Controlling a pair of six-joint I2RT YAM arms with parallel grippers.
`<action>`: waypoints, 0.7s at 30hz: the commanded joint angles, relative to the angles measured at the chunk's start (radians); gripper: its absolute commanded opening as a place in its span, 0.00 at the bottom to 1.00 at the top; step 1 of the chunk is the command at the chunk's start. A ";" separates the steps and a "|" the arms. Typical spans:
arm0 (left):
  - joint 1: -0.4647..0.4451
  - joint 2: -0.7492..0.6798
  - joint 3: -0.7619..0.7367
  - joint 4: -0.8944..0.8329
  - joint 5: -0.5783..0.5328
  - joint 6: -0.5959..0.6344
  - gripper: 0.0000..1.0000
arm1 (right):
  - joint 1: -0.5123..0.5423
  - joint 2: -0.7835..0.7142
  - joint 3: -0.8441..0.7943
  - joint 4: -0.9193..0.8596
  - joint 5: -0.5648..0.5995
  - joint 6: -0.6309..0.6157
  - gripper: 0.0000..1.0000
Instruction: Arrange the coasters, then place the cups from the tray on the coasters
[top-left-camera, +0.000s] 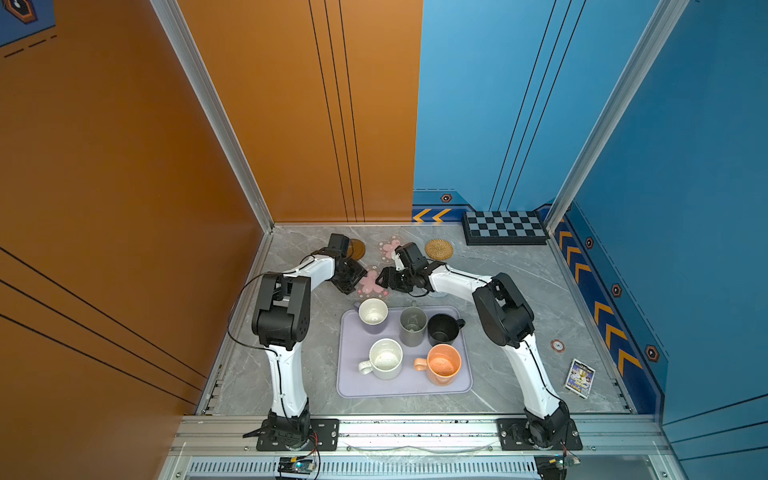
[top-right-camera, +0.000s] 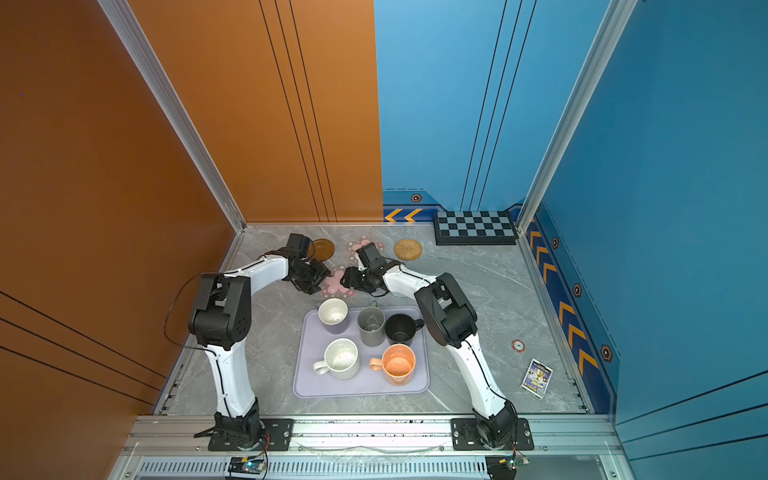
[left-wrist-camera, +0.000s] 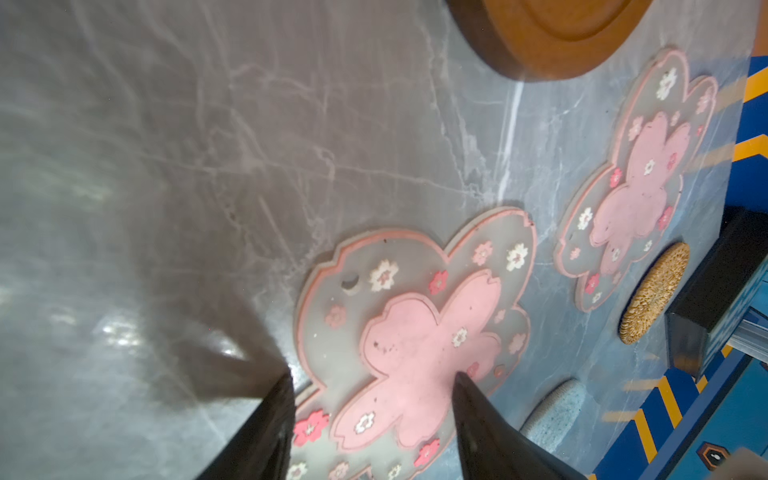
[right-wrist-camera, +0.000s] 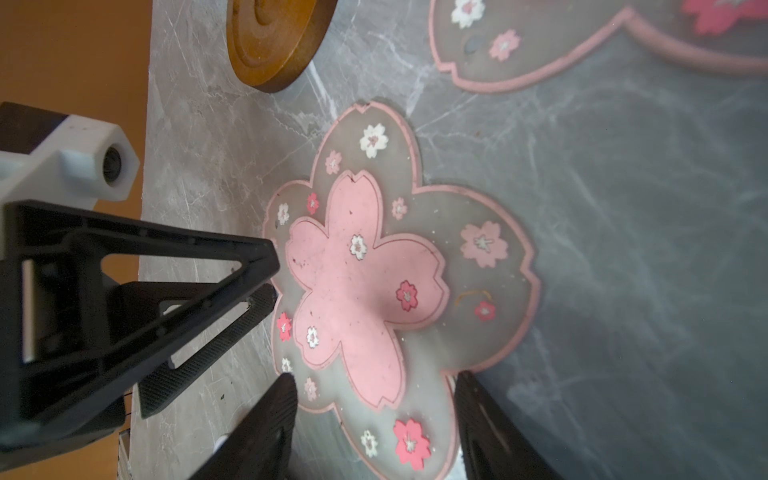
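A pink flower coaster (top-left-camera: 371, 283) lies flat behind the tray (top-left-camera: 349, 374). My left gripper (top-left-camera: 360, 277) and right gripper (top-left-camera: 380, 279) face each other across it, both open. In the left wrist view the left gripper (left-wrist-camera: 372, 377) straddles one edge of that coaster (left-wrist-camera: 415, 332). In the right wrist view the right gripper (right-wrist-camera: 376, 376) straddles another edge of the coaster (right-wrist-camera: 365, 282). A second flower coaster (top-left-camera: 390, 246), a brown disc (top-left-camera: 358, 249) and a rattan coaster (top-left-camera: 439, 249) lie further back. A grey-blue coaster (left-wrist-camera: 555, 411) shows partly. Lavender (top-left-camera: 373, 313), grey (top-left-camera: 413, 326), black (top-left-camera: 442, 328), white speckled (top-left-camera: 386, 358) and orange (top-left-camera: 444, 365) cups stand on the tray.
A checkered board (top-left-camera: 505, 227) lies in the back right corner. A small card box (top-left-camera: 579, 377) and a round token (top-left-camera: 557, 345) lie near the right wall. Walls close in the left, back and right of the table.
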 joint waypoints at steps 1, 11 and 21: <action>0.017 0.033 0.016 -0.024 -0.018 0.003 0.61 | -0.004 -0.010 -0.042 -0.055 -0.006 -0.015 0.63; 0.022 0.041 0.075 -0.024 -0.025 0.039 0.61 | -0.008 -0.006 -0.034 -0.054 -0.010 -0.016 0.63; 0.026 0.038 0.040 -0.024 -0.026 0.044 0.61 | -0.010 -0.012 -0.045 -0.056 -0.007 -0.012 0.63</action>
